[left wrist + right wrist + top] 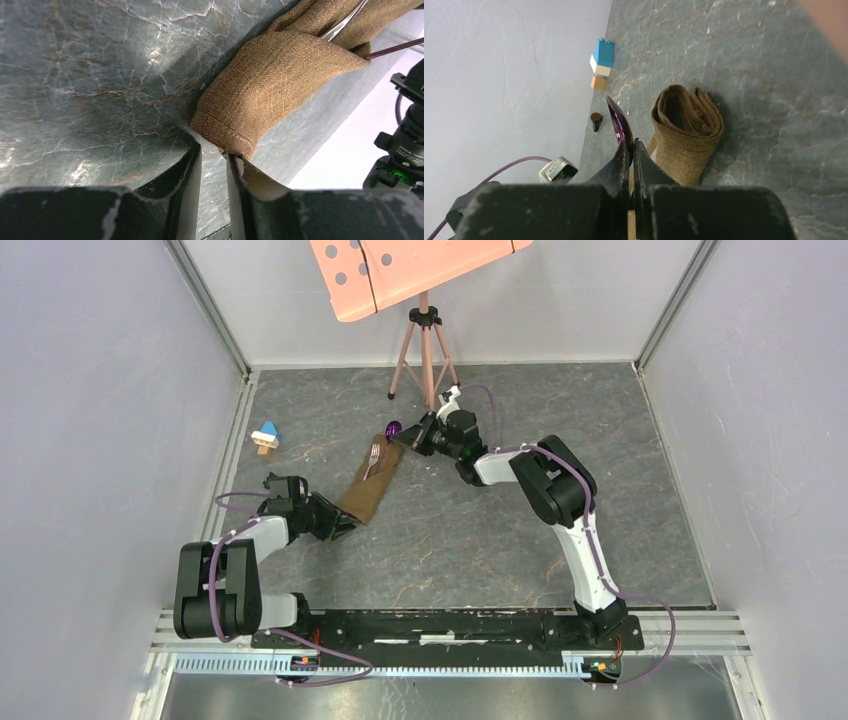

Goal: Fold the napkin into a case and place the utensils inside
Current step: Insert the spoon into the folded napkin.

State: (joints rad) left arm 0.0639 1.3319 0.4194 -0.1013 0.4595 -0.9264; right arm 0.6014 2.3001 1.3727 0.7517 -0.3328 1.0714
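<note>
Pinching the spoon (618, 124) in my right end effector (630, 146), I see the case (372, 483) opening just left, left end effector (214, 157) part open at its near end.

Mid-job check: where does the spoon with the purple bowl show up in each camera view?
Top external: shiny purple-bowled spoon at the far end of the folded olive-brown cloth case.
Left wrist: only a thin dark handle at the case's far opening, likely the spoon's.
Right wrist: bowl edge-on above the right gripper.
Shared landmark: the case.
</note>
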